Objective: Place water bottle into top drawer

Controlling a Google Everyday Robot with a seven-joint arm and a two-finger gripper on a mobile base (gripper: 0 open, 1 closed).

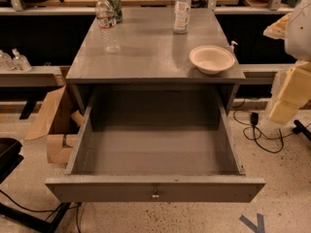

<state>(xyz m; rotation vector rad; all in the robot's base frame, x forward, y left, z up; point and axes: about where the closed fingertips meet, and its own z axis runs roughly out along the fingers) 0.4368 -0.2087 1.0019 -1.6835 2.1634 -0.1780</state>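
A small clear ribbed plastic water bottle (107,24) with a white cap stands upright on the back left part of the flat grey bench (146,52). A green can (116,6) stands just behind it. A second bottle with a big white label (182,8) stands well apart on the back right side, and a round pale bowl (212,59) sits near the front right corner. Under the bench top, the wide shallow grey top drawer (155,188) is pulled far out toward the camera. It has a small metal knob (155,194) in the middle of its front panel, and its grey floor has nothing on it. The robot's pale gripper (286,93) hangs at the right edge of the view, off to the side of the bench and well apart from the water bottle. It holds nothing that can be seen, and it is open. So the job looks like it is only at the start. The drawer is open and ready, which is one part done. The bottle is not yet picked up. What is left is most of the work: the gripper has to reach across to the back left, take the right bottle and not the can behind it, lift it, bring it forward and set it down inside the drawer.
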